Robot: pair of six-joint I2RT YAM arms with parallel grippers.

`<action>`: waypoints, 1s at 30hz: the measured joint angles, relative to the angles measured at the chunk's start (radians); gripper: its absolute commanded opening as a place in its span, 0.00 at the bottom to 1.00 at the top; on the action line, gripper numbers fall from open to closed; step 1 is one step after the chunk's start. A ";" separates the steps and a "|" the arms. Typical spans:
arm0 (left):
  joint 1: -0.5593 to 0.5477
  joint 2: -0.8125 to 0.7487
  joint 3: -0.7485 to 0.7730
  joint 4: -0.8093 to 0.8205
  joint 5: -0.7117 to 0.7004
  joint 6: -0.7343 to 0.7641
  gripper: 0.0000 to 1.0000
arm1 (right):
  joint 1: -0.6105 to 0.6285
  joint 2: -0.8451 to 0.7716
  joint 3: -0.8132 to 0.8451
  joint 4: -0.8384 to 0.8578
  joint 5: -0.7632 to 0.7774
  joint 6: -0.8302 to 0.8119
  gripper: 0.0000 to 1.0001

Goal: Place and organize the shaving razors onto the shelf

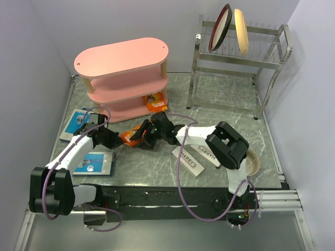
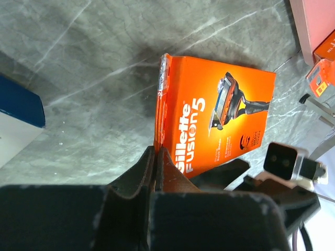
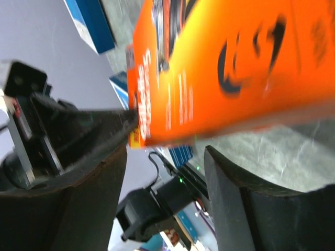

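Left claw (image 2: 156, 157) clamps the orange razor pack (image 2: 220, 120) by its edge, holding it off the desk (image 2: 78, 78). Right claw (image 3: 165, 157), jaws apart, straddles the far end, probably to take it.

Bare table (image 1: 220, 110) lies open between the shelf (image 1: 123, 60) and the dish rack (image 1: 235, 57). An orange pack (image 1: 156, 101) blocks the right end of the shelf's lowest tier. White boxes (image 1: 196, 157) bar the near centre, and a blue pack (image 1: 94, 163) lies near left.
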 measured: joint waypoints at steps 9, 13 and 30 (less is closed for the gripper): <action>-0.017 0.010 0.013 -0.018 -0.006 -0.014 0.25 | -0.004 0.052 0.049 -0.021 0.014 0.010 0.36; -0.023 0.013 0.042 -0.085 0.006 0.040 0.73 | -0.004 0.052 0.049 -0.026 0.017 -0.023 0.24; 0.103 -0.159 0.204 -0.138 -0.066 0.433 0.72 | -0.004 -0.088 -0.064 0.060 -0.194 -0.406 0.22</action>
